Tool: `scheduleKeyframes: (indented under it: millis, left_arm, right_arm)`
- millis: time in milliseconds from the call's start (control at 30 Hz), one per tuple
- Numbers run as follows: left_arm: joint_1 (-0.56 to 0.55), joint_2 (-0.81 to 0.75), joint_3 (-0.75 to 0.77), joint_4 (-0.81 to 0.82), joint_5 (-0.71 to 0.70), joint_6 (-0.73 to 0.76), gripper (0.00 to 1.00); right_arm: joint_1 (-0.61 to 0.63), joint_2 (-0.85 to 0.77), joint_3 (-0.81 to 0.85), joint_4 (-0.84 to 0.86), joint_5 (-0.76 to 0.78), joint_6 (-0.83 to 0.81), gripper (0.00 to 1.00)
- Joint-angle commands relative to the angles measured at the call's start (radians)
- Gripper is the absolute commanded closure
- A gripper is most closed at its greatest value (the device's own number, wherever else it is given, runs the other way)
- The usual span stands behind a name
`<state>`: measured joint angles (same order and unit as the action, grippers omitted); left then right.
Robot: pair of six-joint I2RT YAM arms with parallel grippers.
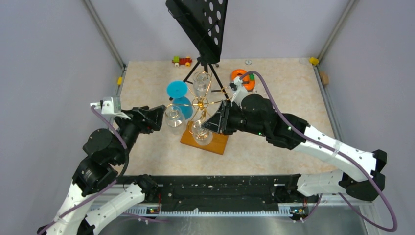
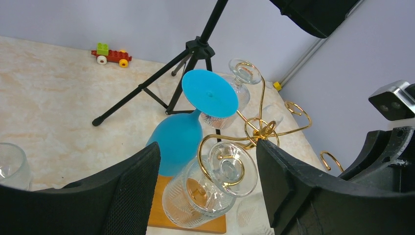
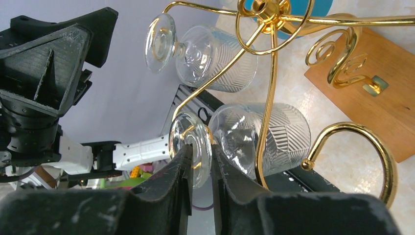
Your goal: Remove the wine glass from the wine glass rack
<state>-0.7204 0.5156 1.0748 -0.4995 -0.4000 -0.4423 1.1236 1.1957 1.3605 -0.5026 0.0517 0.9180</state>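
1. Where the gold wine glass rack (image 1: 200, 103) stands mid-table on its wooden base (image 1: 219, 143), several clear glasses and a blue glass (image 2: 178, 142) hang by their feet from the scroll arms. The wine glass (image 3: 264, 137) in question hangs on the near side, above the base.
2. The right gripper (image 3: 198, 155) has its fingers nearly together at the foot end of that glass. The disc of the foot sits in the narrow gap, so it looks pinched, though I can't tell how firmly.
3. The left gripper (image 2: 208, 149) is spread wide and holds nothing. It faces a second clear glass (image 2: 193, 198) on a neighbouring arm.
4. I'd expect the glass to be light, rigid, smooth enough to slip, and brittle, with the thin stem as its weakest part.
5. The stem just beside the foot seems the sensible place to hold it, with a gentle squeeze. The patterned bowl is too wide and too slick for these fingers.
6. The foot sits hooked behind the wire curl, so it probably needs to slide outward along the arm rather than be pulled straight away. A knock against the wire or the next glass could chip it, and the rack looks light enough to be dragged.
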Motion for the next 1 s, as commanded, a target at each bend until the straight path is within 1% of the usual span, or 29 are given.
scheduleKeyframes:
  millis: [0, 133, 167, 567, 700, 900, 967]
  left_arm:
    - [0.004, 0.013, -0.003, 0.045, 0.015, -0.003, 0.25]
    - [0.003, 0.011, -0.003, 0.042, 0.014, -0.003, 0.25]
    - [0.003, 0.012, -0.003, 0.042, 0.014, -0.003, 0.25]
    - [0.004, 0.012, -0.005, 0.042, 0.010, -0.003, 0.25]
    - [0.004, 0.010, -0.006, 0.042, 0.009, -0.003, 0.25]
    - [0.003, 0.011, -0.006, 0.047, 0.013, -0.004, 0.25]
    - [0.004, 0.014, -0.006, 0.050, 0.015, -0.004, 0.25]
  right_arm:
    - [0.011, -0.035, 0.000, 0.040, 0.018, -0.010, 0.86]
    - [0.011, -0.038, 0.004, 0.034, 0.038, -0.011, 0.99]
    - [0.011, -0.040, 0.005, 0.032, 0.046, -0.012, 1.00]
    - [0.011, -0.037, 0.007, 0.116, 0.054, -0.029, 1.00]
    - [0.011, -0.060, -0.025, 0.167, 0.057, 0.001, 1.00]
    - [0.010, -0.126, -0.097, 0.272, 0.074, 0.096, 1.00]
    - [0.010, -0.139, -0.104, 0.282, 0.083, 0.116, 1.00]
